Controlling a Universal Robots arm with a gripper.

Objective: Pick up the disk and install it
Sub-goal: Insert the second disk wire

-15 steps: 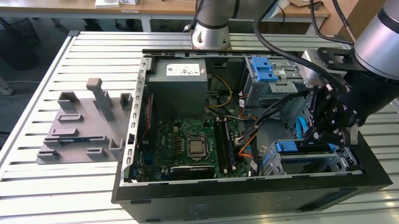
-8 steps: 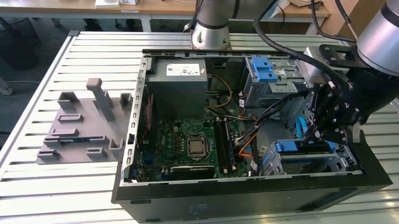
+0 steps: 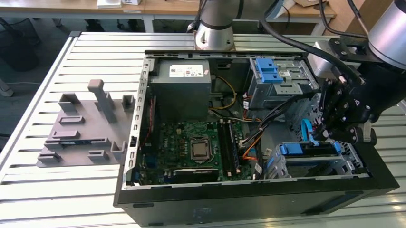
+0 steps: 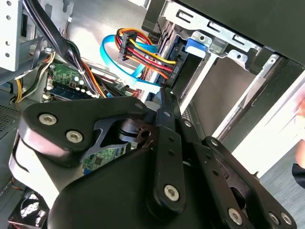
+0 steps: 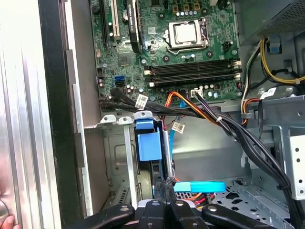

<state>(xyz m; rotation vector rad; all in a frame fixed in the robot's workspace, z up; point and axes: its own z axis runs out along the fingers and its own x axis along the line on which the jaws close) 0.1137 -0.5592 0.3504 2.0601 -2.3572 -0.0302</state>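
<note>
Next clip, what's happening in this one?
A single robot arm is working inside an open black desktop computer case lying on a slatted metal table. Its end effector hangs low over the lower drive bay at the exterior view's right, where the disk with its blue plastic carrier frame sits in the grey metal cage, beside a light-blue flat cable.

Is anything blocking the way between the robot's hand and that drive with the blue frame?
Nothing visible does. In the first wrist view the hand sits right by the disk, its blue frame standing in the metal bay. The flat blue cable and black cable bundle pass beside, not between.
</note>
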